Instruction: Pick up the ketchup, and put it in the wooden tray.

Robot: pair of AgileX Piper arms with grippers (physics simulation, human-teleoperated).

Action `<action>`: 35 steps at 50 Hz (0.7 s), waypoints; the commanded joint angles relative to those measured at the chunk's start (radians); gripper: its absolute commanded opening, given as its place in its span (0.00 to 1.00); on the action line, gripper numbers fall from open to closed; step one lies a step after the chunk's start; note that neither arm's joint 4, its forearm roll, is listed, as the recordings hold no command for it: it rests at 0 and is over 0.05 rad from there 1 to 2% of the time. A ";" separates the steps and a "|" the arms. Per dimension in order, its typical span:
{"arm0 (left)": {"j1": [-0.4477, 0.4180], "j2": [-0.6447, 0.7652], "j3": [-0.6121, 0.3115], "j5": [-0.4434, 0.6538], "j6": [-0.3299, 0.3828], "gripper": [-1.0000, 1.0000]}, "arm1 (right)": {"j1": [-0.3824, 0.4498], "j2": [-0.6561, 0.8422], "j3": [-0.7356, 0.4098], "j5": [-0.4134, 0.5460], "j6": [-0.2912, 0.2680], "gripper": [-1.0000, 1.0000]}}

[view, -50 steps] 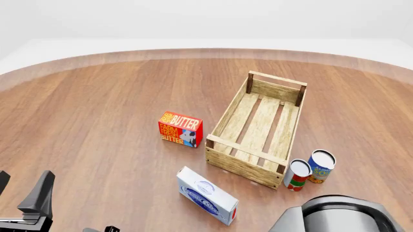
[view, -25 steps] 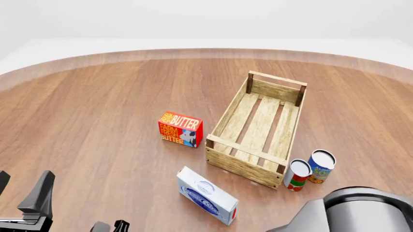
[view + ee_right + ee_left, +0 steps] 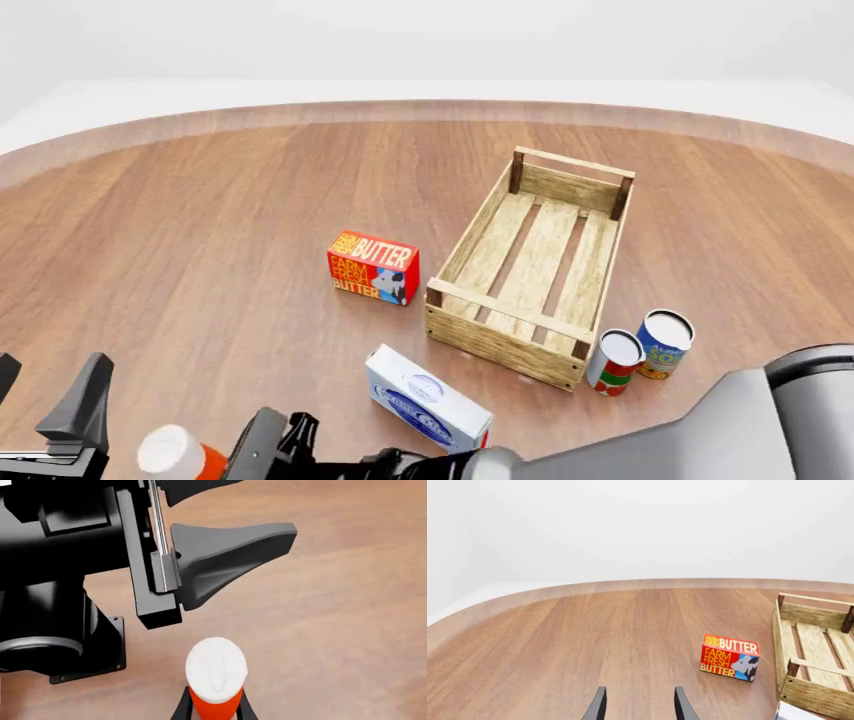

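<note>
Red-orange ketchup bottle with white cap, at the tabletop's near edge, sat gripped in the right pincer; the left pincer was open, empty. Pick-up step; next, carry to the slatted wooden tray.

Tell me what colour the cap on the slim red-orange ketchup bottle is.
White; the cap shows best in the right wrist view.

We see the ketchup, white cap toward us, held between our right gripper's two dark fingers, which press its red-orange sides. Beyond it, the left gripper hangs over the wooden table, one grey finger jutting from its black body.
</note>
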State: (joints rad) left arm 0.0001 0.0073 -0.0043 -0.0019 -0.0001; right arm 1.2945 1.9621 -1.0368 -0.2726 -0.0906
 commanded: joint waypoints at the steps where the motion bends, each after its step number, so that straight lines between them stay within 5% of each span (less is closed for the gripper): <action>1: 0.000 0.000 0.000 0.000 0.000 1.00 | -0.066 -0.076 0.029 0.043 0.011 0.00; 20: 0.000 0.000 0.000 0.000 -0.001 1.00 | -0.213 -0.219 0.007 0.197 -0.070 0.00; 35: -0.001 -0.003 0.000 0.003 0.000 1.00 | -0.313 -0.310 -0.043 0.298 -0.074 0.00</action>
State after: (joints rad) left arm -0.0008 0.0049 -0.0041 0.0003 0.0000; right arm 1.0452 1.7125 -1.0475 -0.0371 -0.1701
